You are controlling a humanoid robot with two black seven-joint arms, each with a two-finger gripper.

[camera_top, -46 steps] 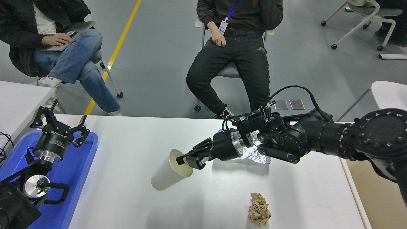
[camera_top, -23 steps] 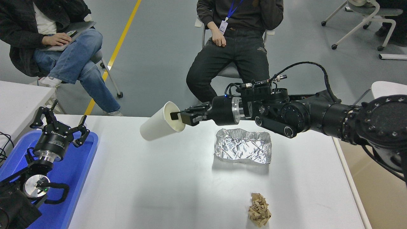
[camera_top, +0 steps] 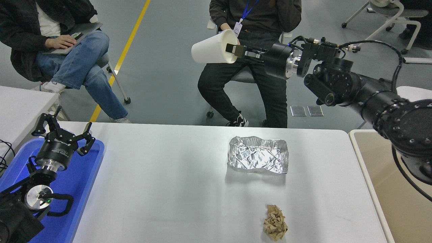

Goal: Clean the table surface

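The white table surface [camera_top: 162, 189] fills the lower half of the head view. My right gripper [camera_top: 234, 50] is shut on the rim of a white paper cup [camera_top: 212, 51] and holds it on its side, high above the table's far edge, in front of a seated person. A crumpled foil tray [camera_top: 258, 155] lies on the table right of centre. A crumpled brown paper ball [camera_top: 275, 222] lies near the front edge. My left gripper [camera_top: 62, 133] is open, parked at the lower left over the blue tray.
A blue tray [camera_top: 81, 182] sits at the table's left edge. A beige bin or surface [camera_top: 388, 175] borders the right edge. Two people sit on chairs beyond the far side. A smaller white table [camera_top: 20, 104] stands at the left.
My right gripper has lifted the paper cup from above the table surface, up and to the right, to well above the far edge. The foil tray is now uncovered. The left arm has not moved.
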